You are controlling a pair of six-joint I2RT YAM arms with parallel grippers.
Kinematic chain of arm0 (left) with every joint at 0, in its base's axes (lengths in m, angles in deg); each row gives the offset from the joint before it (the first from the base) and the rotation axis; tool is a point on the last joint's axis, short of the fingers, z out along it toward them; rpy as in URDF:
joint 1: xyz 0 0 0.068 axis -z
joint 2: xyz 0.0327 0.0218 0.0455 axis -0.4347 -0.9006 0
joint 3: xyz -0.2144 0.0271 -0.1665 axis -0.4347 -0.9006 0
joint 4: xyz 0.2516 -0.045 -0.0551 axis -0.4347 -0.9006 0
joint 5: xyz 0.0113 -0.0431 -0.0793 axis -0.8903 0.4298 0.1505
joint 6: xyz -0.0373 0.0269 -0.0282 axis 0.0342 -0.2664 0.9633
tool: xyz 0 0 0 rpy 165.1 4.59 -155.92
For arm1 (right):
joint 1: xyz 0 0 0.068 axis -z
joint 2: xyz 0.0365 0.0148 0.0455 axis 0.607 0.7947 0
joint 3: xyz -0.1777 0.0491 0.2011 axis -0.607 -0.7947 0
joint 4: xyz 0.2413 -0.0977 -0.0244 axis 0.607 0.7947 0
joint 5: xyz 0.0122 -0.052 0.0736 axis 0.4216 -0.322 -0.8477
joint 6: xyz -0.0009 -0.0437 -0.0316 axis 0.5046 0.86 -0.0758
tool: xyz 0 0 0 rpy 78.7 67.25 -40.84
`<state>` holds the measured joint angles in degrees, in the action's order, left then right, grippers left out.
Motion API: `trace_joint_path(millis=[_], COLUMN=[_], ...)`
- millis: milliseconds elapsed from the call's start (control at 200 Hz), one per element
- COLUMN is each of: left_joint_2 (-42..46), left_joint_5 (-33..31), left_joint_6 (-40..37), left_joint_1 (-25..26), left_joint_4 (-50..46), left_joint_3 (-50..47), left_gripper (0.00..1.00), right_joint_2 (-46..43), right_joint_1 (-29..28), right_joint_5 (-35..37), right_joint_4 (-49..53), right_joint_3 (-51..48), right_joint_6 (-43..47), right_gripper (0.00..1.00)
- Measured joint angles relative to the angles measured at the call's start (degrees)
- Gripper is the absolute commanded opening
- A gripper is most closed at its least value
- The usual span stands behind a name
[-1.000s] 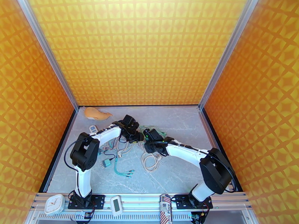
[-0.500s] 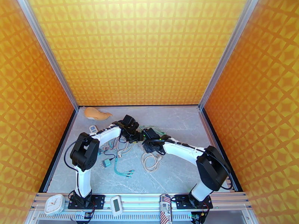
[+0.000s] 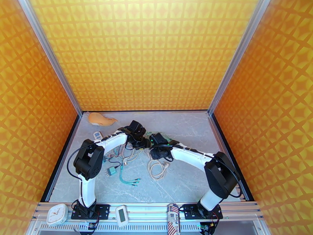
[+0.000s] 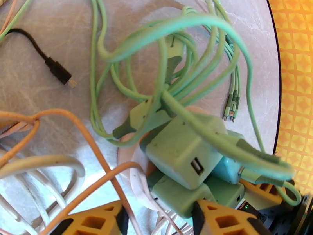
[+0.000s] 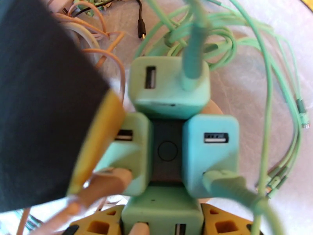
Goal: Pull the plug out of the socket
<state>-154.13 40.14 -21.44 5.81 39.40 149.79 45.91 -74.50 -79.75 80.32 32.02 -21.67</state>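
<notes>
The right claw is clamped on a green plug — a yellow finger presses on each side of it. That plug sits in the near face of the socket, a dark block with a round button.

Three more plugs crowd its other faces:
- a blue plug on the right
- a top plug with a green cable rising from it
- a pale plug on the left

The left claw reaches in from that side with its fingers apart around the pale plug — one lies against it, and the other stands clear with a white cable in the gap.

The whole cluster sits in the middle of the table, between the two arms, on a tangle of cables. An orange cable loops beside it, and a black cable lies a little apart.
</notes>
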Motion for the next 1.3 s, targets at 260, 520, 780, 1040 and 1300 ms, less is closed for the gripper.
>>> trace_joint_path(millis=[260,520,780,1040,1300], left_joint_2=[0.3,0.3,-0.1,-0.2,-0.5], left_joint_5=[-1.0,-1.5,-1.5,-1.5,-2.2], left_joint_6=[0.0,0.0,-0.1,0.0,0.0], left_joint_1=[0.5,0.6,0.6,0.7,1.4], left_joint_4=[1.2,0.1,-1.6,-1.1,0.4], left_joint_3=[-0.4,0.1,1.0,1.0,0.9], left_gripper=[0.47,0.47,0.47,0.47,0.47], right_joint_2=[-0.6,-0.6,-0.3,-1.7,-4.5], right_joint_1=[3.1,-1.9,-4.4,-1.1,3.4], right_joint_5=[-6.0,2.7,8.1,3.5,-5.6], right_joint_4=[-1.2,0.6,1.3,1.0,0.6], right_joint_3=[-1.0,0.0,0.4,-0.5,-0.7], right_joint_6=[-1.2,0.8,2.2,1.7,-0.7], right_gripper=[0.32,0.33,0.3,0.29,0.32])
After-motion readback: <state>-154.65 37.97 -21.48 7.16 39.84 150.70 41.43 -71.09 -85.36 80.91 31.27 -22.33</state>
